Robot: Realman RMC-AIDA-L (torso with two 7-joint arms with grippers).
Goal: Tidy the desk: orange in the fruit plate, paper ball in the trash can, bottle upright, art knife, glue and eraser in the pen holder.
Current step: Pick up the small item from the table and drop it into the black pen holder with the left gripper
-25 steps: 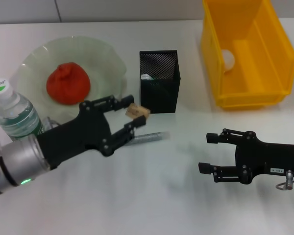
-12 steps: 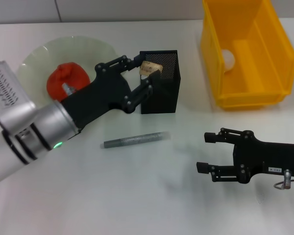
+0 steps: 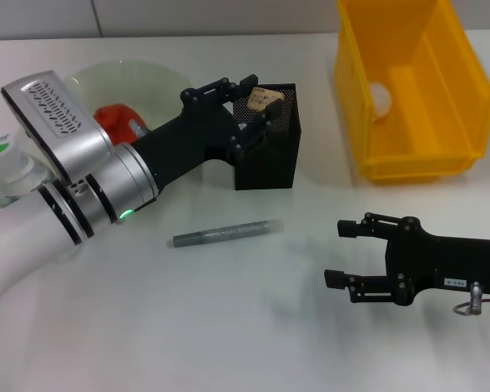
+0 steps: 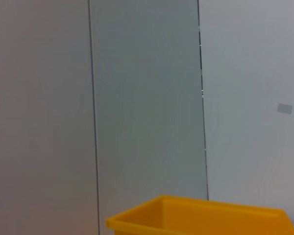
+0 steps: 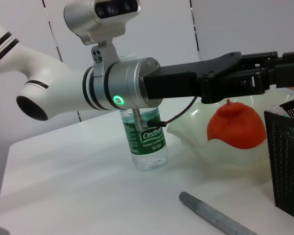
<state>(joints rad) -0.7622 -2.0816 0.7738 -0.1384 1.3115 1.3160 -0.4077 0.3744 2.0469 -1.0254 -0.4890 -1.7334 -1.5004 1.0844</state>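
While the left arm reaches across the desk (image 3: 229, 327), the rest of the stuff is pretty much sorted. Going left to right: the bottle (image 3: 4, 167) stands upright near the desk's left edge, white cap up, half hidden by the arm in the head view; the right wrist view shows its green label clearly. Just behind it, toward the back left corner, sits the fruit plate (image 3: 143, 77), with the orange (image 3: 114, 121) lying inside it, mostly covered by the arm.

The left gripper (image 3: 257, 102) hangs right over the open top of the pen holder (image 3: 269, 159), fingers pinching the eraser (image 3: 264, 99), a little tan block that sits just above the holder's rim, not yet inside. The pen holder itself stands near the middle of the back edge. A bit toward the front edge from it, a grey stick-like thing (image 3: 226, 233) (pen or art knife, can't tell which) lies flat on the desk, touching nothing.

Over by the back right corner is the yellow trash can (image 3: 412, 90), with the paper ball (image 3: 380, 98) showing white inside against its left wall. The right gripper (image 3: 347, 255) hovers low near the front right part of the desk, fingers spread apart, nothing between them.
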